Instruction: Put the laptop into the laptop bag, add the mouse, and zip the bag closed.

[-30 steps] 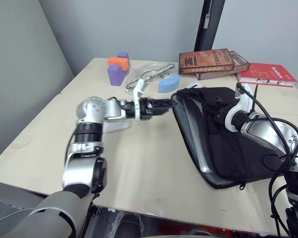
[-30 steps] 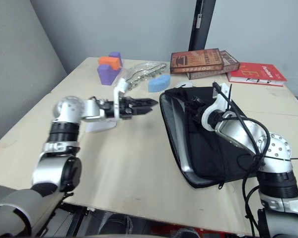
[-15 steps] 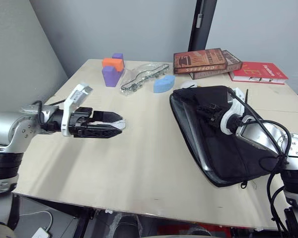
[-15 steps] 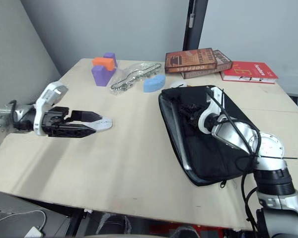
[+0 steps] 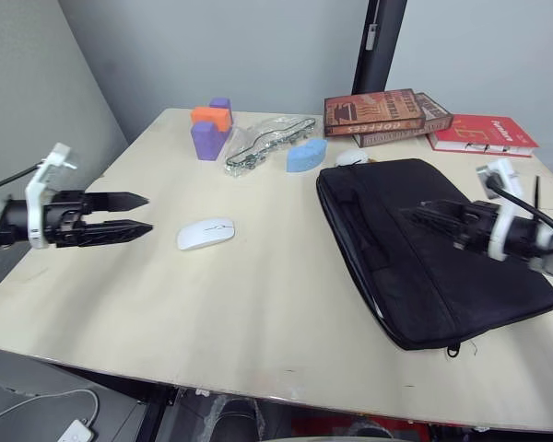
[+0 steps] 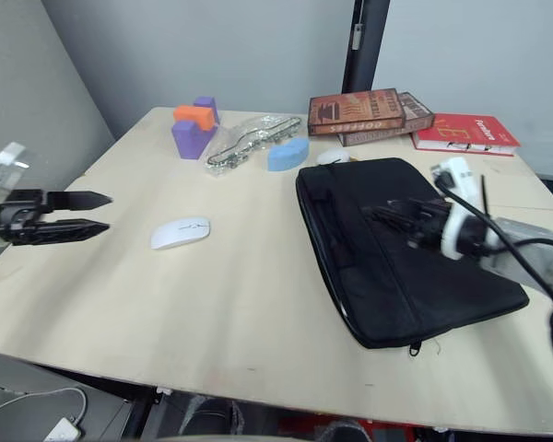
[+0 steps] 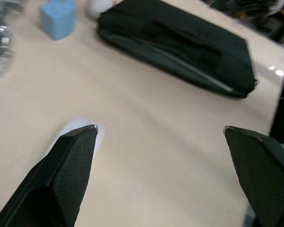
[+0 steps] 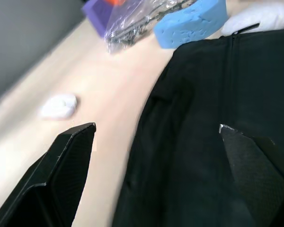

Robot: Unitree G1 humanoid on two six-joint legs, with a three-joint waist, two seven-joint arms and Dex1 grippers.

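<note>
The black laptop bag (image 5: 442,253) lies flat on the right half of the table. The laptop is hidden; a thin grey line (image 7: 199,73) shows along the bag's near-left edge, and I cannot tell what it is. The white mouse (image 5: 205,233) rests on bare tabletop left of the bag, and it also appears in the right wrist view as mouse (image 8: 59,105). My left gripper (image 5: 149,213) hovers open near the table's left edge, a short way left of the mouse and pointing at it. Above the bag's middle, my right gripper (image 5: 415,219) is open and holds nothing.
A matte white lump (image 5: 352,157) and a blue foam block (image 5: 306,155) sit just behind the bag. Further back are a clear plastic bag (image 5: 267,140), purple and orange blocks (image 5: 210,129) and books (image 5: 387,115). A black pole (image 5: 380,46) rises behind the table.
My right gripper opened, let go of the bag's flap and drew back to the right; the bag now lies flat. My left arm pulled back left, away from the mouse.
</note>
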